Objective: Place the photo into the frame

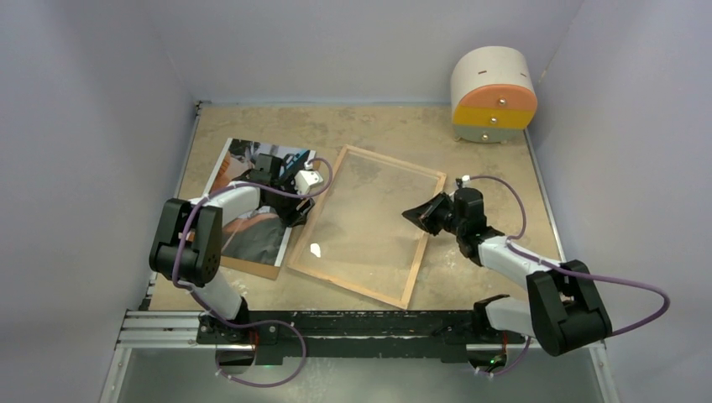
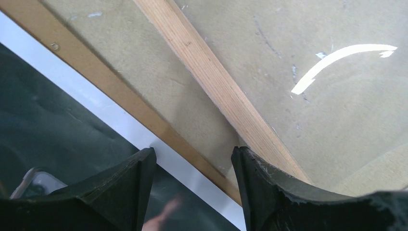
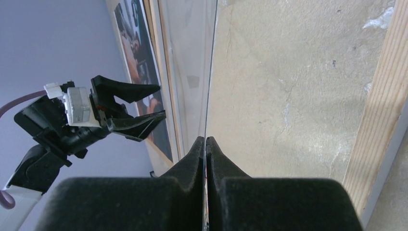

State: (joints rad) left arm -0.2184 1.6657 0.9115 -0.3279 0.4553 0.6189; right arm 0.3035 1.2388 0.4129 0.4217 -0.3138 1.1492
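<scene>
The photo (image 1: 256, 235), a dark print with a white border, lies on a brown hardboard sheet (image 1: 252, 267) at the left. The frame (image 1: 353, 285) lies beside it, wood-coloured side up. My left gripper (image 1: 295, 211) hangs open low over the photo's right edge. In the left wrist view its jaws (image 2: 192, 156) straddle the photo's (image 2: 57, 125) white border and the hardboard's (image 2: 110, 86) edge, next to the frame's rail (image 2: 211, 82). My right gripper (image 1: 417, 214) is shut on the thin edge of the glass pane (image 3: 192, 57), with its tips (image 3: 206, 140) pinching it.
A round white cabinet (image 1: 494, 92) with orange and yellow drawers stands at the back right. Grey walls close in the table (image 1: 378, 126) on three sides. The left arm's gripper (image 3: 139, 106) shows in the right wrist view beyond the pane.
</scene>
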